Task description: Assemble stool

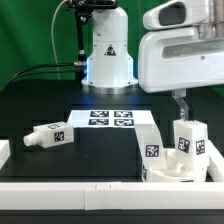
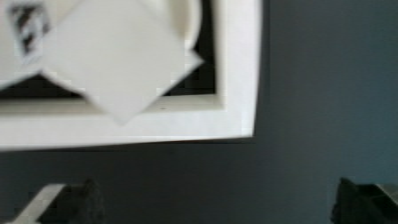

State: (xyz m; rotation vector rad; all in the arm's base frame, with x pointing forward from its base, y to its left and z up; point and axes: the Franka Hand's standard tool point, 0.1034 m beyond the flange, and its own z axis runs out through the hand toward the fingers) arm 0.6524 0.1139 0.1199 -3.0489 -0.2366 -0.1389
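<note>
The round white seat (image 1: 168, 170) lies at the front of the exterior view's right, against the white rail. Two tagged white legs stand on it: one (image 1: 189, 138) nearer my gripper, one (image 1: 150, 140) beside it. A third tagged leg (image 1: 48, 135) lies loose on the black table at the exterior view's left. My gripper (image 1: 183, 108) hangs off to the right of the upright leg in the exterior view. In the wrist view my gripper (image 2: 217, 205) is open, its dark fingertips (image 2: 71, 205) wide apart with nothing between them. A white leg (image 2: 116, 70) and part of a tag (image 2: 27, 30) show beyond them.
The marker board (image 1: 110, 118) lies flat in the middle of the table before the robot base (image 1: 108, 55). A white rail (image 1: 90, 186) runs along the front edge and also shows in the wrist view (image 2: 125, 125). A white block (image 1: 4, 152) sits at the far left.
</note>
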